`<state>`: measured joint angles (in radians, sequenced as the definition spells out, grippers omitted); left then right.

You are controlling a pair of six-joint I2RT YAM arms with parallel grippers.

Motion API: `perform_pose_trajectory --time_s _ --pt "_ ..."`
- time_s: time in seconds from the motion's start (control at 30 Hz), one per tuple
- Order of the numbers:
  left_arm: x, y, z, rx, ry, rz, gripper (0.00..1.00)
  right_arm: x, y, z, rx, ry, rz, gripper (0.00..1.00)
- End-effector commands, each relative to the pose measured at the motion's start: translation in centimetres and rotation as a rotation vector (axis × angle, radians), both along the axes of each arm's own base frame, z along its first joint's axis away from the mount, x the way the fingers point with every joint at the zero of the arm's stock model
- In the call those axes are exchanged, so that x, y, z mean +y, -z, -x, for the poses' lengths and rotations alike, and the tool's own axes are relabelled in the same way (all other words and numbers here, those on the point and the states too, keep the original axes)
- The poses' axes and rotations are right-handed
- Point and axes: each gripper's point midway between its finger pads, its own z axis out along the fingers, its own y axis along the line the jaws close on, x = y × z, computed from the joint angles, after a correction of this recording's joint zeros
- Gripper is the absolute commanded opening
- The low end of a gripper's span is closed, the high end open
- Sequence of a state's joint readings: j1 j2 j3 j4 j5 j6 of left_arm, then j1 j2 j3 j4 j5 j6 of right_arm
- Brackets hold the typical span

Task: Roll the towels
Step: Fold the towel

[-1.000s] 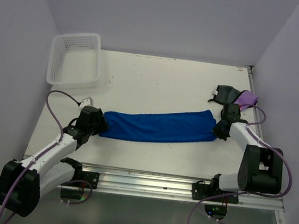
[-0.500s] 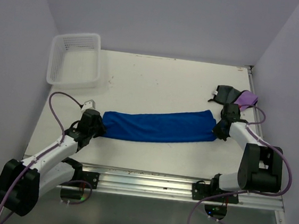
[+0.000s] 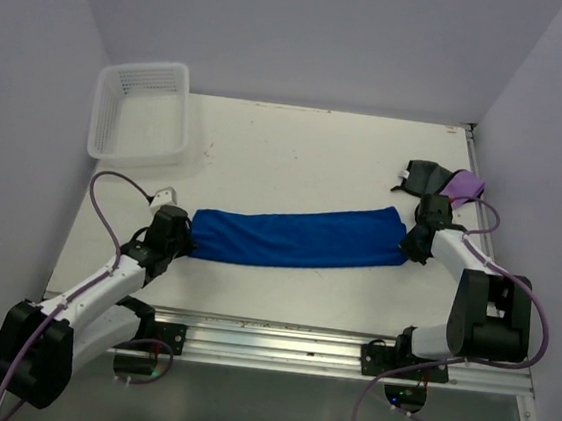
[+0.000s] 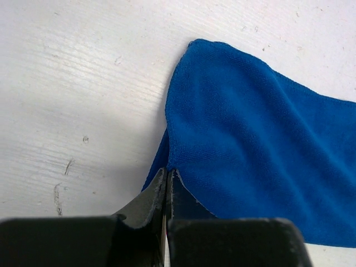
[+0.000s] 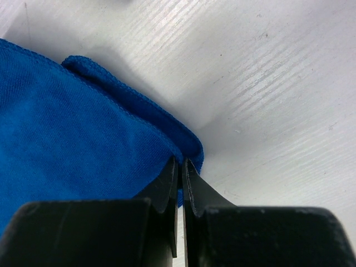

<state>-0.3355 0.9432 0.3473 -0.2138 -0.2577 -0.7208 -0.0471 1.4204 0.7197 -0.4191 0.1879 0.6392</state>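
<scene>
Left wrist view shows my left end effector point(image 4: 167, 173) pinched shut on the end hem of the blue towel point(image 4: 250, 150). In the right wrist view, the right end effector point(image 5: 179, 162) is clamped on the folded hem at the other end. Between them the towel lies as a long band across the desk point(image 3: 297, 152). I judge it light and limp, best held by its corners. Beyond the right arm, the dark grey towel point(image 3: 422, 176) and purple towel point(image 3: 465, 186) sit bunched together, and the mesh basket point(image 3: 136, 152) stands far left.
</scene>
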Motion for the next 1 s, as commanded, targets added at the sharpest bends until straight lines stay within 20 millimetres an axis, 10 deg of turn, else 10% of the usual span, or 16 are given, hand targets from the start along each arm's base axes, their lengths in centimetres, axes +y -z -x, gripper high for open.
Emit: perform_pose_trajectory --time_s 0.0,0.97 --pt "0.4 -1.1 -0.6 -0.031 -0.007 -0.031 0.0 -0.3 -1.3 -1.2 -0.04 0.001 0.006 0.0" --pt "1.1 0.1 2.0 0.08 -0.106 -0.008 0.0 -0.4 -0.8 -0.3 -0.027 -0.003 0.01 0.0"
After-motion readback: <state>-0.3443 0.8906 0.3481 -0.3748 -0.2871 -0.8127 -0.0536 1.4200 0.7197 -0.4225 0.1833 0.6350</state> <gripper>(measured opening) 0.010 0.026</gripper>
